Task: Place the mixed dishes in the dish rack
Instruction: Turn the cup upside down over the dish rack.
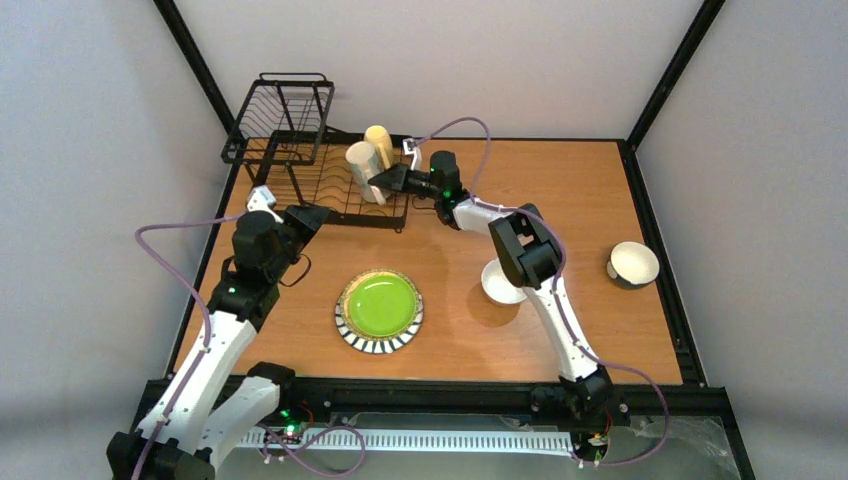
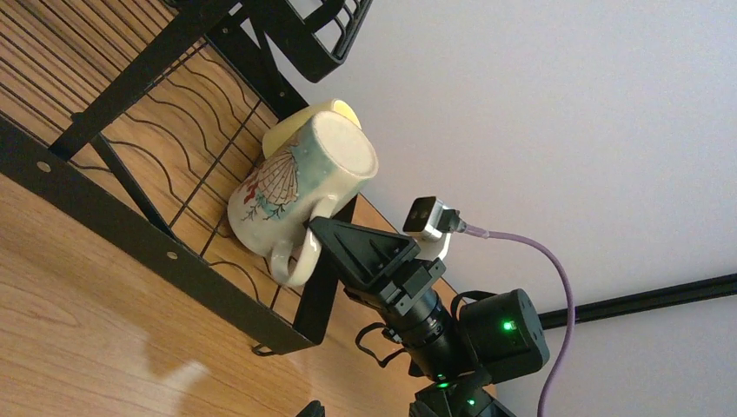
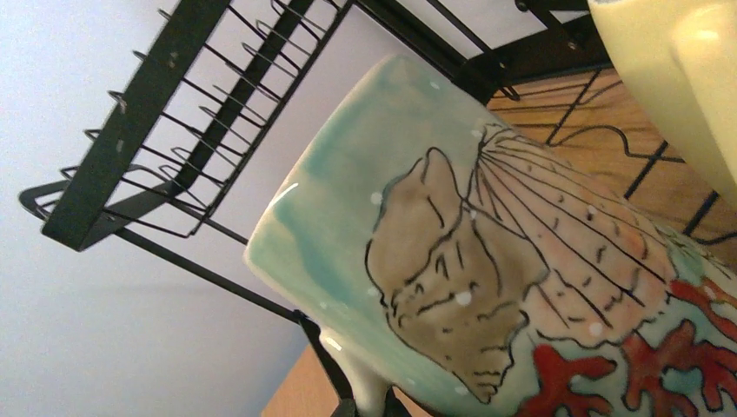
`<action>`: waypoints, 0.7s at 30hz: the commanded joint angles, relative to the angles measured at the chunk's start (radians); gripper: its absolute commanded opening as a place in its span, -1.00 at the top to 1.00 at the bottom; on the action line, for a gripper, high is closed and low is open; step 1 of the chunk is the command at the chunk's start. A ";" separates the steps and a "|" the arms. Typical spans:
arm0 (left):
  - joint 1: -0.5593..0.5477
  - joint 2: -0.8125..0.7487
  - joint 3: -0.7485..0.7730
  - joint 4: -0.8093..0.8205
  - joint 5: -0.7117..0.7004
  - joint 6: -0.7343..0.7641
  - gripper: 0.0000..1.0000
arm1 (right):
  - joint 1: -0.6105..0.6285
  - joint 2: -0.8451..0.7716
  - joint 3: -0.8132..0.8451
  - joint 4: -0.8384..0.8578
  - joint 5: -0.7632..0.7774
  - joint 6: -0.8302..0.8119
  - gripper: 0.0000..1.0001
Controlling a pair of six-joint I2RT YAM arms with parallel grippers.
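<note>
— While we look down from above, where do we find the right tool (image 1: pixel 378 183)?

— We find it at the dish rack (image 1: pixel 320 178), far left on the table (image 1: pixel 600 200). Its fingers are closed on the handle of the shell mug (image 2: pixel 300 174). Its own wrist camera shows a black finger on either side of that handle.

— And how does the mug stand?

— Mouth down, base up, on the rack's flat wire base, toward its right end. A cream mug (image 1: pixel 380 143) stands inverted too, just beside it on the far side. We cannot tell whether the two touch.

— What of the left tool (image 1: pixel 318 214)?

— It hovers at the rack's near edge, toward the left. Whether its jaws are open or closed we cannot tell. From above it is only a dark wedge, and its own camera barely shows its fingers.

— Which dishes lie on the table outside the rack?

— We count four. The lime-green plate (image 1: pixel 380 308) lies flat on one with a striped rim near the middle. A white bowl (image 1: pixel 498 285) sits right of it, partly under the right arm. A cup (image 1: pixel 632 264) rests well apart near the right edge, standing mouth up.

— And the raised basket (image 1: pixel 285 115)?

— It rises at the rack's far left end.
</note>
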 commanded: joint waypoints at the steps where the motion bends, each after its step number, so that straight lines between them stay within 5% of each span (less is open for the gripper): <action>1: -0.005 -0.014 -0.010 0.017 0.005 -0.007 -0.07 | 0.002 -0.025 -0.030 -0.045 0.023 -0.042 0.58; 3: -0.005 -0.014 -0.013 0.017 0.005 -0.008 -0.07 | 0.002 -0.024 -0.033 -0.045 0.019 -0.044 0.35; 6: -0.005 -0.012 -0.016 0.018 0.005 -0.009 -0.07 | 0.002 -0.027 -0.039 -0.052 0.023 -0.053 0.30; 16: -0.005 -0.013 -0.020 0.028 0.005 -0.016 -0.08 | 0.002 -0.105 -0.118 -0.095 0.051 -0.138 -0.33; 21: -0.006 -0.029 -0.015 0.024 0.005 -0.018 -0.08 | 0.002 -0.168 -0.162 -0.142 0.069 -0.199 -0.45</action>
